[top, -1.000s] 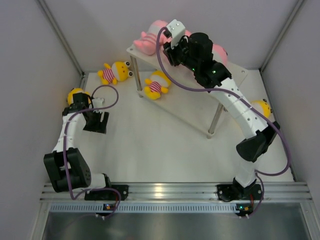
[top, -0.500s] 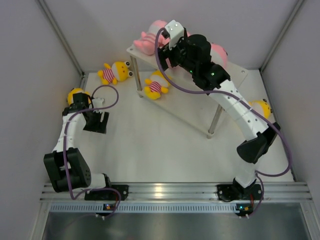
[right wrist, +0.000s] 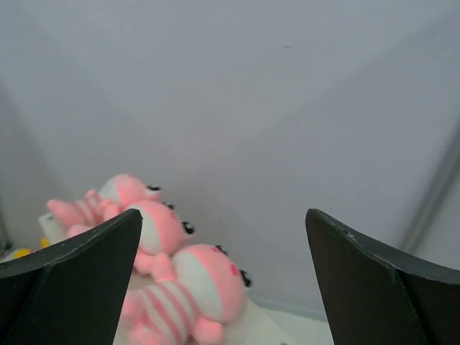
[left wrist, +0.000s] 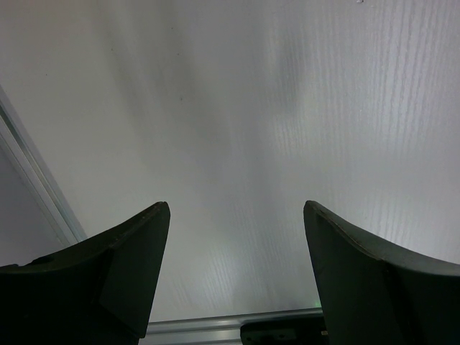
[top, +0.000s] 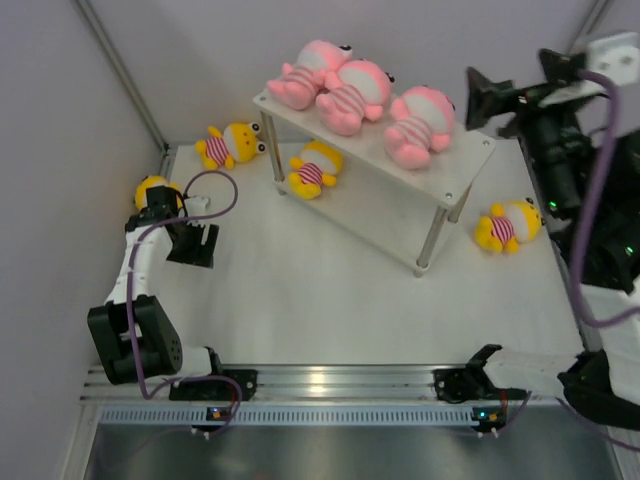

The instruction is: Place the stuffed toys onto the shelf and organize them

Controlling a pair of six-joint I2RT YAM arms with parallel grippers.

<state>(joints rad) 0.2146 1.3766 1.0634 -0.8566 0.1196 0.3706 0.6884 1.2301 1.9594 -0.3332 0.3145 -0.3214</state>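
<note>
Three pink stuffed toys [top: 310, 70], [top: 350, 92], [top: 418, 125] lie in a row on the top board of the white shelf [top: 465, 170]. The right wrist view shows the same pink toys [right wrist: 205, 287] on the shelf [right wrist: 262, 327], below and left of the jaws. A yellow toy [top: 313, 168] lies partly under the shelf's left end. Another yellow toy [top: 232, 143] lies left of the shelf, and one more [top: 508, 225] to its right. My right gripper [top: 487, 98] [right wrist: 223, 213] hangs open and empty, high to the right of the shelf. My left gripper [top: 192, 245] [left wrist: 236, 208] is open over bare table.
A further yellow toy [top: 153, 188] sits at the far left, half hidden behind my left arm. Grey enclosure walls [top: 60, 150] stand close on three sides. A metal rail [top: 330, 385] runs along the near edge. The purple cable [top: 215, 195] loops by the left arm.
My right gripper opened and pulled away from the shelf, up and to the right, leaving the pink toys uncovered on the top board. The left arm has not moved.
</note>
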